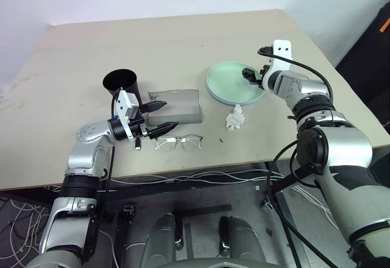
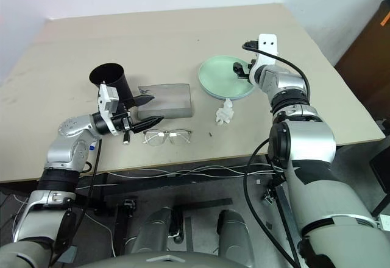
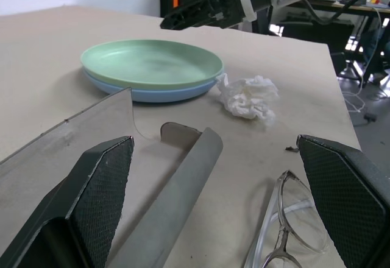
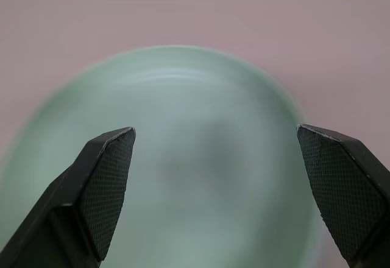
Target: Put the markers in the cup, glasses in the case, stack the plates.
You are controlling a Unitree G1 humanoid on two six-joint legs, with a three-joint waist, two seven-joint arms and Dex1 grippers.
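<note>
The mint green plate [image 1: 230,82] lies stacked on the light blue plate [image 3: 146,92] at the table's right. My right gripper [image 1: 250,75] hovers open just over the stack's right rim, holding nothing; the green plate [image 4: 201,158] lies below its fingers. The grey case [image 1: 175,107] lies open mid-table. The glasses [image 1: 178,142] rest on the table just in front of it. My left gripper [image 1: 169,114] stands open and empty at the case's left end, above the glasses [image 3: 286,219]. The black cup [image 1: 122,83] stands upright behind that gripper. The markers are out of view.
A crumpled white tissue [image 1: 235,119] lies just in front of the plates. The table's front edge [image 1: 201,169] runs close below the glasses. The far half of the tan table [image 1: 164,42] is bare.
</note>
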